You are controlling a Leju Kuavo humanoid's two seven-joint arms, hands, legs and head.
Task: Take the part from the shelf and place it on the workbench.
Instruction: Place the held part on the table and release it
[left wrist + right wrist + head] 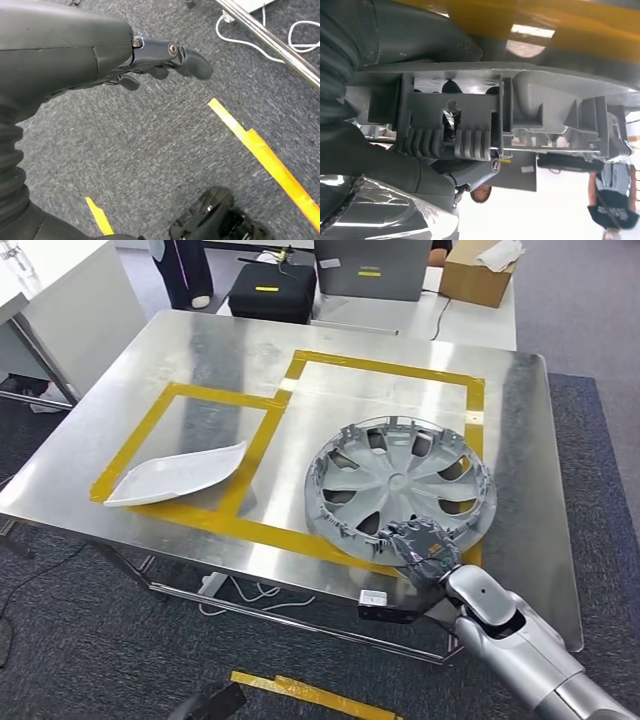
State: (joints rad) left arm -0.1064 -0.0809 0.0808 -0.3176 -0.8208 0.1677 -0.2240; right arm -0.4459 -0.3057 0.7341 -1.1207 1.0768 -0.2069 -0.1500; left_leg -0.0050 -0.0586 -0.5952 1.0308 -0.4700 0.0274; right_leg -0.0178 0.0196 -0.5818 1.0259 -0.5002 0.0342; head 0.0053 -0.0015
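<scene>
Grey plastic wheel cover [400, 485] lies on the workbench [136, 390] inside the right taped square; right hand [419, 545] grips its near rim (light, stiff, brittle clips). Left hand [166, 57] hangs released.

The right arm [521, 640] reaches forward and up from the lower right, silver forearm bent at the wrist. Its right hand [420, 543] grips the near rim of the wheel cover [400, 485], fingers [433, 177] curled under the edge, thumb apparently on top. The left hand [158, 57] hangs low over the floor, fingers loosely extended, holding nothing.
</scene>
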